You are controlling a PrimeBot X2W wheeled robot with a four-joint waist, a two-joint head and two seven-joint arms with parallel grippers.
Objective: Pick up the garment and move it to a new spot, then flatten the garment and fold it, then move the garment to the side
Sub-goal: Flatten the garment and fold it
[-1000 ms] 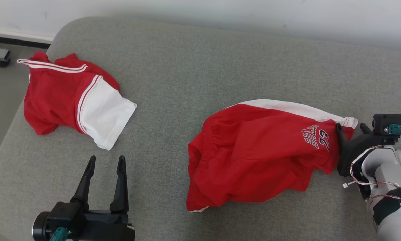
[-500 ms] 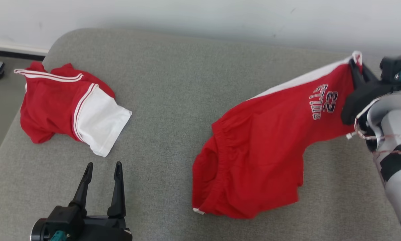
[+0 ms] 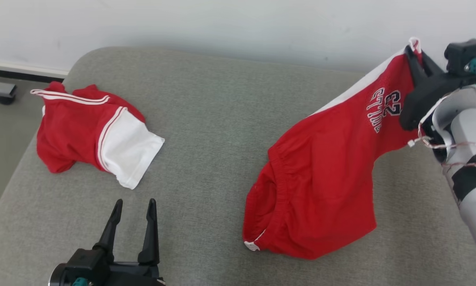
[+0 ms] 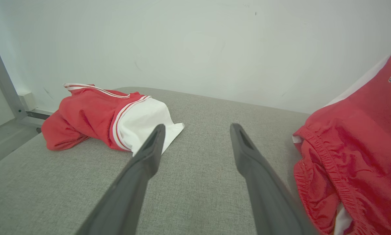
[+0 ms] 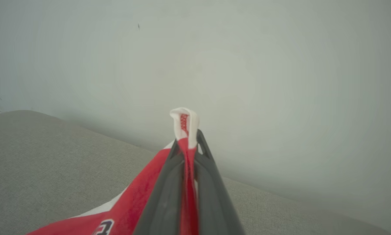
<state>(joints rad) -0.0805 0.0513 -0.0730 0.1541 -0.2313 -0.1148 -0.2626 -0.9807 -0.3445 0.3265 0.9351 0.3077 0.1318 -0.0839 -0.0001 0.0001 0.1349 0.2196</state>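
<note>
**Right gripper** [image 3: 413, 53] was closed tight on the white-trimmed hem corner of the red shorts [image 3: 325, 171], which hung below it and to its left, their lower end on the grey cushion [image 3: 214, 99]. **Left gripper** [image 3: 135, 203] stood with fingers spread and nothing between them, the shorts to its right and a second red-and-white garment [image 3: 91, 131] ahead to its left, both apart from it.

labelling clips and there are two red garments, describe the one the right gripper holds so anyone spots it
On the grey cushion, look to the robot's right, where the right gripper is shut on a raised white-edged corner. Hanging from it are the red shorts, lower end on the cushion. Unlike the striped red and white garment at left, they carry lettering and a number.
</note>
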